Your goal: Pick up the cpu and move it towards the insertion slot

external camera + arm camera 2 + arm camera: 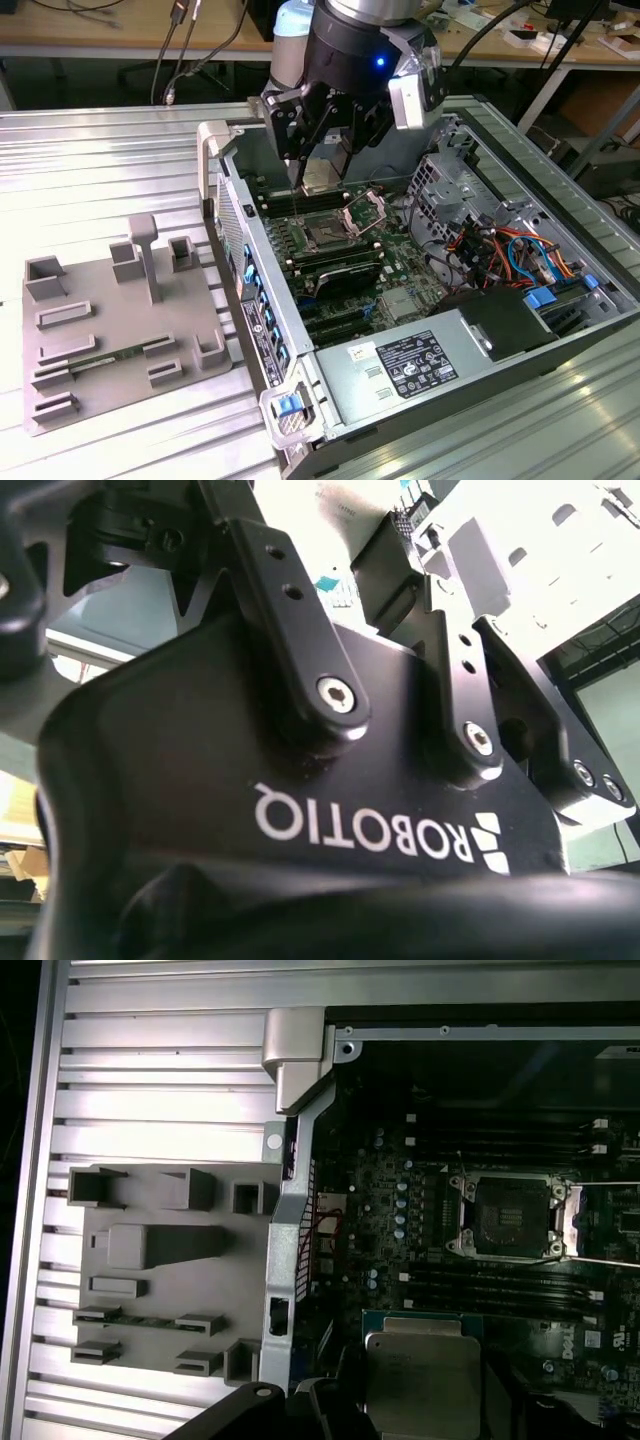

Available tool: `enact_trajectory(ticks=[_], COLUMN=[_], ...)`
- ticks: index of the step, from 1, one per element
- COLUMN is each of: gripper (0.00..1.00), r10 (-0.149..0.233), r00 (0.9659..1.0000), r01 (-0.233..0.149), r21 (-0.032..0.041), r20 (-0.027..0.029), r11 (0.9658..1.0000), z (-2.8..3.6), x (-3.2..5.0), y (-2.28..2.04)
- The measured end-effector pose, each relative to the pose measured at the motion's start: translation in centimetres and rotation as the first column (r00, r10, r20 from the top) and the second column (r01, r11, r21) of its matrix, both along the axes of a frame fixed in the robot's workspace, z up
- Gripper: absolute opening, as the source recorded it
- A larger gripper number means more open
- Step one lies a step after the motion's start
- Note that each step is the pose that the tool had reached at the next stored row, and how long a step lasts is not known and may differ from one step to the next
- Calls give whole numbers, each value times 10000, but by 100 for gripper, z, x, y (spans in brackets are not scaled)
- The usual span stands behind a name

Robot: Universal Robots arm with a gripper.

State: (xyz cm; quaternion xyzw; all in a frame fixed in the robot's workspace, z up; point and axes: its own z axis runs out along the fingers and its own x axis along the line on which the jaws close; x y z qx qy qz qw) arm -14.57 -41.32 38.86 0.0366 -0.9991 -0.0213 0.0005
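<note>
The black claw point(322, 165) hangs inside the open computer case point(560, 330), clenched on the cpu point(322, 176), whose silvery top shows between its fingers point(292, 135) in the exterior view. In the first wrist view the cpu point(422, 1370) is seen large, a metal square with a thin green rim, held above the motherboard point(390, 1210) and apart from it. The insertion slot point(329, 232) lies just below the claw on the board, its dark centre bare and its shiny retention frame point(366, 211) swung up and open; in the first wrist view the insertion slot point(510, 1216) sits near the cpu, with long black memory slots point(490, 1140) on either side. On the ribbed metal counter point(100, 170), at the exterior view's left, a grey parts tray point(110, 330) lies beside the case.
</note>
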Motion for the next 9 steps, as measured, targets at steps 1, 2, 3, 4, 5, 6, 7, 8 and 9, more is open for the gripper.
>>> enact_trajectory(ticks=[1, 2, 3, 4, 5, 6, 7, 8, 9], gripper=[55, 55, 55, 55, 55, 55, 55, 55, 55], r10=[0, 0, 0, 0, 0, 0, 0, -1, 0], r00=[10000, 10000, 10000, 10000, 10000, 10000, 10000, 10000, 10000], r01=[0, 0, 0, 0, 0, 0, 0, 1, 0], r21=[0, -1, 0, 0, -1, -1, 0, -1, 0], r20=[0, -1, 0, 0, 0, 0, 0, -1, 0], r11=[10000, 10000, 10000, 10000, 10000, 10000, 10000, 10000, 10000], z=[-3, -4, -6, -7, -8, -9, -12, -13, -15], x=[12, 22, 29, 36, 43, 49, 58, 68, 79], y=[0, 0, 0, 0, 0, 0, 0, 0, 0])
